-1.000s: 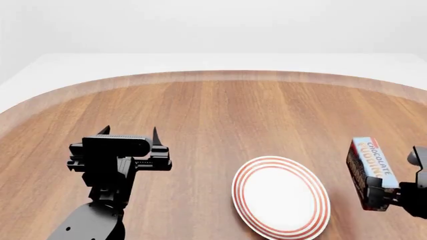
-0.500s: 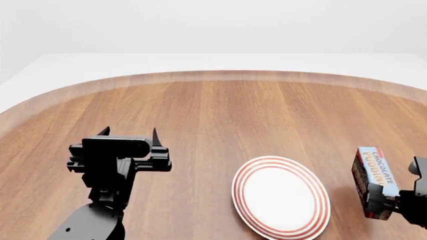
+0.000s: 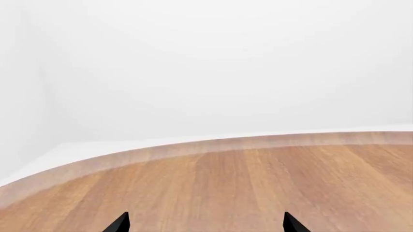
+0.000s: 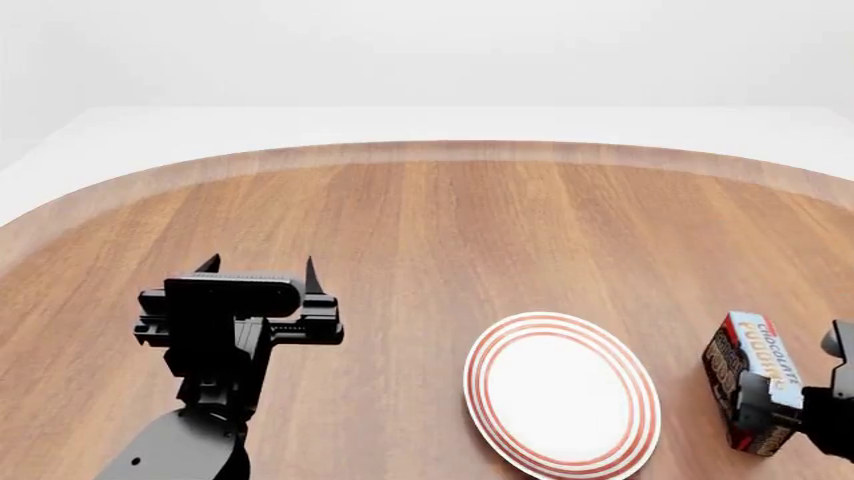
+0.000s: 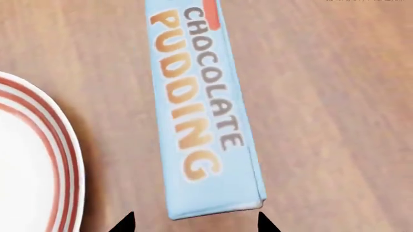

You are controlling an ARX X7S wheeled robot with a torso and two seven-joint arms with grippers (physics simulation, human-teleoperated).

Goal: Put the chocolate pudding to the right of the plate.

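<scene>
One step looks nearly done: the right gripper (image 4: 774, 425) seems closed on the chocolate pudding (image 4: 750, 382) just to the right of the plate (image 4: 561, 395), though whether it rests on the table (image 4: 441, 230) is unclear, so next comes letting go.

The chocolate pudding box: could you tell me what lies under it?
Wooden table surrounds the chocolate pudding, held by the right tool beside the plate; contact underneath is hidden.

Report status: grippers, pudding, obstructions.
Left gripper open, idle over the table. Right gripper holding chocolate pudding, right of the plate, not touching it. Nothing in the way.
</scene>
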